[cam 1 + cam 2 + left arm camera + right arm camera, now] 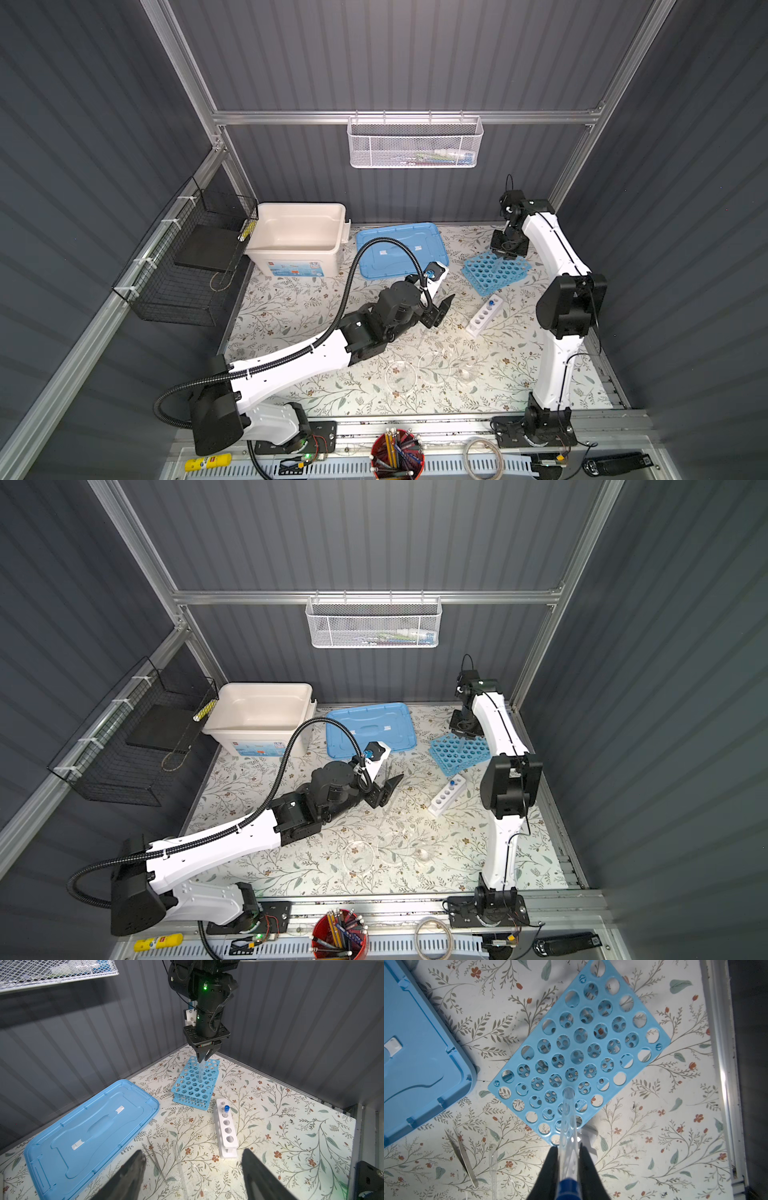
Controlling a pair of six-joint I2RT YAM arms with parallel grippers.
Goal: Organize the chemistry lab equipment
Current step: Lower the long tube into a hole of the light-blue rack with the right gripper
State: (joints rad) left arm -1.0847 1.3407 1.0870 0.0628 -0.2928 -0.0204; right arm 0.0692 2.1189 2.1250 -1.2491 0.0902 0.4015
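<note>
In a top view, we find the left gripper (441, 311) spread wide and empty over open mat (291, 316). In the left wrist view, the right gripper (204, 1059) points straight down, clamping a test tube (200, 1073) upright, its tip at a hole in the blue rack (195, 1088). In the right wrist view, the jaws pinch the tube just below its cap, and the tweezers (464, 1159) lie well apart.

You see the left gripper (439, 309) open at mid-frame above a floral table (291, 324). Right of it, a white holder (480, 322) carries 1 blue-capped tube (491, 303); the right gripper (503, 253) hovers over a blue rack (494, 273) further up.
</note>
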